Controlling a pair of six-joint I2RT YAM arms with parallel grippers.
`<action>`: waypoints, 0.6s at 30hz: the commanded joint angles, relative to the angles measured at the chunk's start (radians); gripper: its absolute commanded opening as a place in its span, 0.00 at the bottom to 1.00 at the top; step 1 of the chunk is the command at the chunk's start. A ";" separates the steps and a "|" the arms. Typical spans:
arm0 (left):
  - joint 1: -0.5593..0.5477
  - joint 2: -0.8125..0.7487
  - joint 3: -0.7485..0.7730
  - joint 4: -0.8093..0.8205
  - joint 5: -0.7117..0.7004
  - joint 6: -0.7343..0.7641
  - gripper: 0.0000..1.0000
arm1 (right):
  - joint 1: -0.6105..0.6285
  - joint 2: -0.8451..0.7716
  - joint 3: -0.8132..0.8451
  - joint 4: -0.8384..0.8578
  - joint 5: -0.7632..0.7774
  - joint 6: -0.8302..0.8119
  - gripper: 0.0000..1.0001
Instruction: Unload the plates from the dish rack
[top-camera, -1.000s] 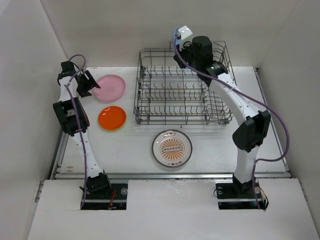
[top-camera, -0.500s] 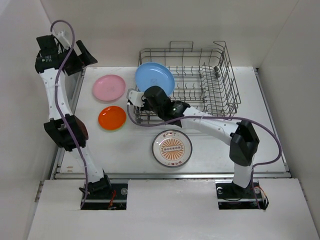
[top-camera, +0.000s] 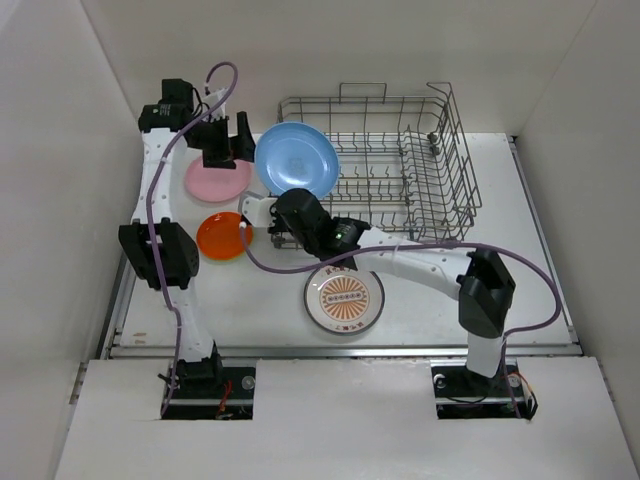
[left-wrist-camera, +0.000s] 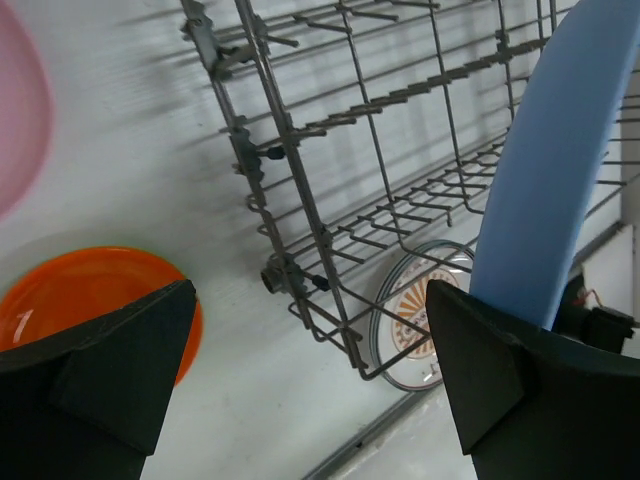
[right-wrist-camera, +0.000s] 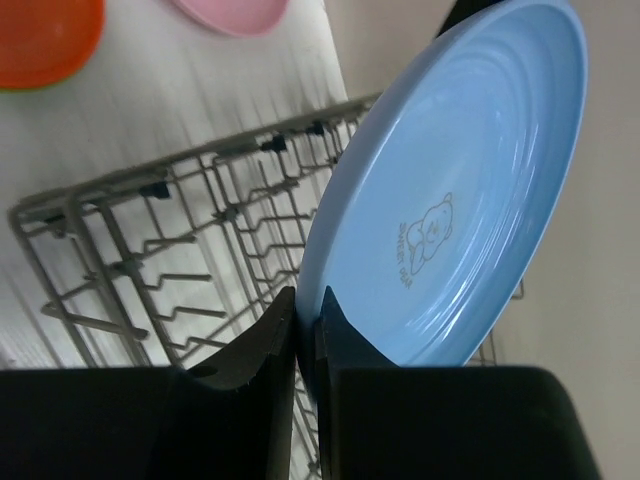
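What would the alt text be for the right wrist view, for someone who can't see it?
Two dark jaws at the bottom edge pinch the rim of a pale blue plate with a tiny bear drawing, held face up. Behind it lies the grey wire dish rack, with an orange plate and a pink plate at the top.
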 joint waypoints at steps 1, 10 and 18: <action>-0.005 -0.050 -0.079 0.057 0.121 -0.057 1.00 | 0.003 0.004 0.001 0.083 0.029 -0.016 0.00; -0.005 -0.059 -0.103 0.139 0.046 -0.105 1.00 | 0.003 0.004 -0.054 0.117 0.079 -0.027 0.00; 0.013 -0.068 -0.073 0.240 0.140 -0.178 1.00 | -0.015 0.004 -0.074 0.126 0.099 -0.027 0.00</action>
